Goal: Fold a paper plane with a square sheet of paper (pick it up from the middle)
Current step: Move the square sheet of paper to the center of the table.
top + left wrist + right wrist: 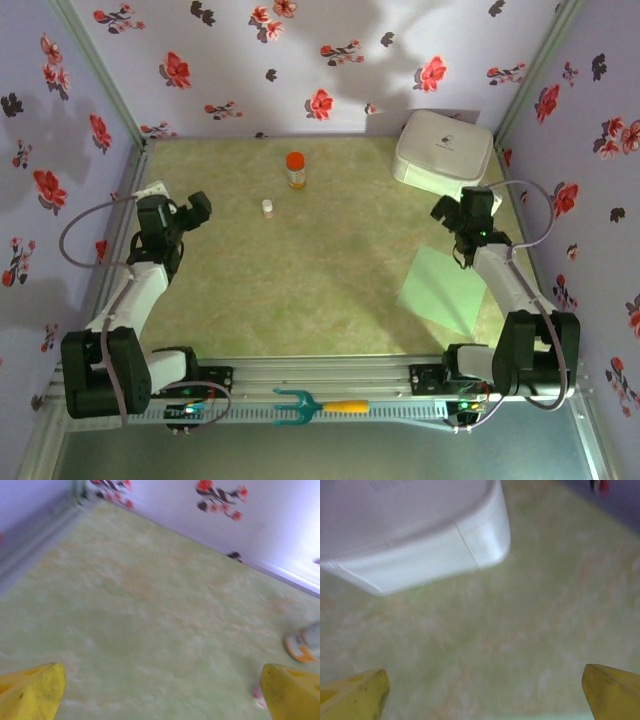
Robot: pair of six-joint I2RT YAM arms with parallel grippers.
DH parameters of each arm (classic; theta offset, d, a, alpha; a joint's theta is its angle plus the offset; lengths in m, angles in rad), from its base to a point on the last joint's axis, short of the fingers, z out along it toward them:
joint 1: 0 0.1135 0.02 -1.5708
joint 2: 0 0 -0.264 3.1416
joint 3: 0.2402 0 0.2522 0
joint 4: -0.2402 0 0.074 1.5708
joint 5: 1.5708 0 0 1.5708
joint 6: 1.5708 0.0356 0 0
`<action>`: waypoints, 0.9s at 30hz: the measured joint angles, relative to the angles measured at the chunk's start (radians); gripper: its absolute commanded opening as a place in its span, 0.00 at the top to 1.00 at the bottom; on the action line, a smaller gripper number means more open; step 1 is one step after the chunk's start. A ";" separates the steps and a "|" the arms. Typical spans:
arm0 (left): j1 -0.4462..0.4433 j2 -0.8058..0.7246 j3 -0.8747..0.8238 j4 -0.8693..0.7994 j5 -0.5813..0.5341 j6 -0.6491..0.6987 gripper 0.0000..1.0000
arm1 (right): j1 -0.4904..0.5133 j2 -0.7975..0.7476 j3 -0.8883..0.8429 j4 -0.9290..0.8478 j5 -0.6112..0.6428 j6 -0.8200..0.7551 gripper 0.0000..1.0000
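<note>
Though meant for folding, found the thin pale mint-green square sheet of paper (435, 290) flat and uncreased on the right side of the table, toward the front, tucked partly under the right arm. Judged nothing begun: no lift from the middle, no crease, every fold left to make. Saw the left gripper (192, 208) spread wide and holding nothing, well apart from the sheet at the far left. Saw the right gripper (447, 212) likewise parted and bare, poised beyond the sheet, just beside the white rounded plastic box (443, 148). Noted a mottled yellow-green tabletop (320, 270), walled on three sides by lilac paper printed with red and dark flowers (300, 60). Noted also a small orange-capped bottle (295, 170), a tiny white vial (267, 207) and, on the front metal rail, a teal fork-shaped tool with a yellow handle (310, 405).
</note>
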 measured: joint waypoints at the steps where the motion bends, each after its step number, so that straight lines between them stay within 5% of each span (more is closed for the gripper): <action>1: -0.001 0.002 0.000 -0.003 0.045 -0.022 0.00 | -0.004 0.011 0.000 -0.042 -0.015 0.025 0.01; 9: -0.117 0.022 0.004 -0.048 0.211 -0.080 0.00 | -0.011 0.058 -0.066 -0.160 -0.127 0.158 0.08; 21: -0.221 0.021 0.042 -0.129 0.229 -0.062 0.00 | 0.000 0.064 -0.185 -0.146 -0.238 0.231 0.11; 27: -0.237 0.007 0.042 -0.156 0.229 -0.053 0.00 | 0.103 0.121 -0.164 -0.063 -0.251 0.257 0.12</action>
